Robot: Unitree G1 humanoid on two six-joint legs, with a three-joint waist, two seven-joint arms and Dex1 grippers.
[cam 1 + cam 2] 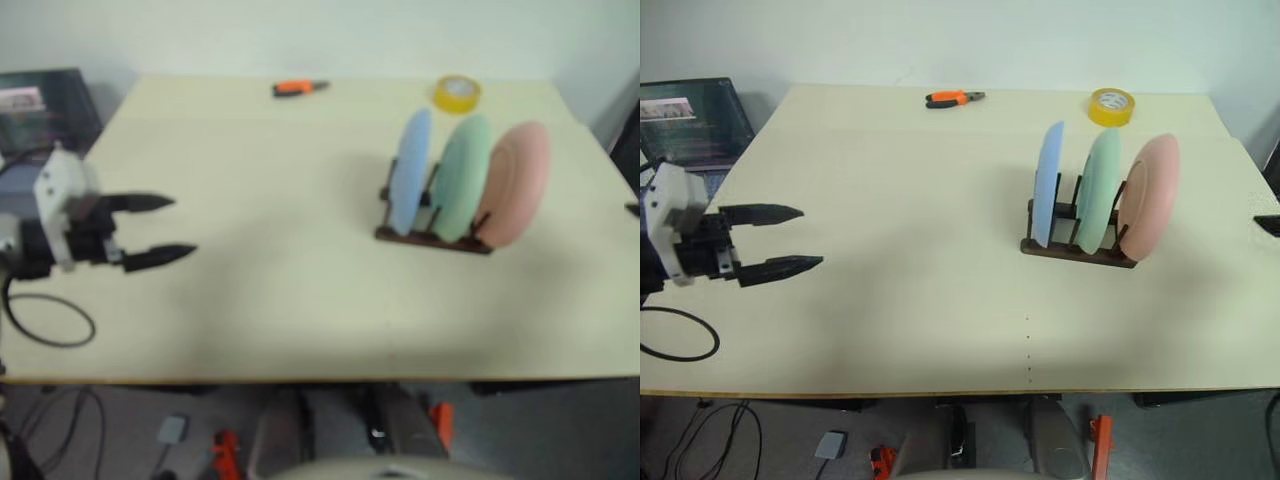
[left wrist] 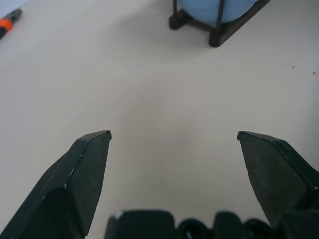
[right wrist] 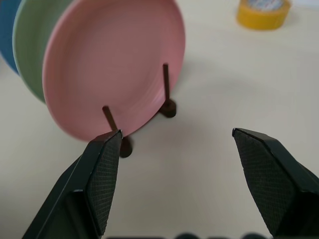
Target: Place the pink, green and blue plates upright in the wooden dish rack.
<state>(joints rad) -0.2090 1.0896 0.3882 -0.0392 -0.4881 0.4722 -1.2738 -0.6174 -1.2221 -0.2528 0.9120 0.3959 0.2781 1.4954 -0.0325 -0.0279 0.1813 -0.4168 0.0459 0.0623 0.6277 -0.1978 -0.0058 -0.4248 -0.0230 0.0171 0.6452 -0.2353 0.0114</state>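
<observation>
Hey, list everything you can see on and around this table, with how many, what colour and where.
blue plate: one, light blue, upright in the rack, leftmost of the three
green plate: one, mint green, upright, middle
pink plate: one, pale pink, upright, rightmost
wooden dish rack: one, dark brown, right half of the table
tape roll: one, yellow, far edge, behind the rack
pliers: one, orange and black, far edge, near the middle
table: one, cream
laptop: one, dark, off the table's far left corner
left gripper: black, open, over the left edge
right gripper: black, open, facing the pink plate
</observation>
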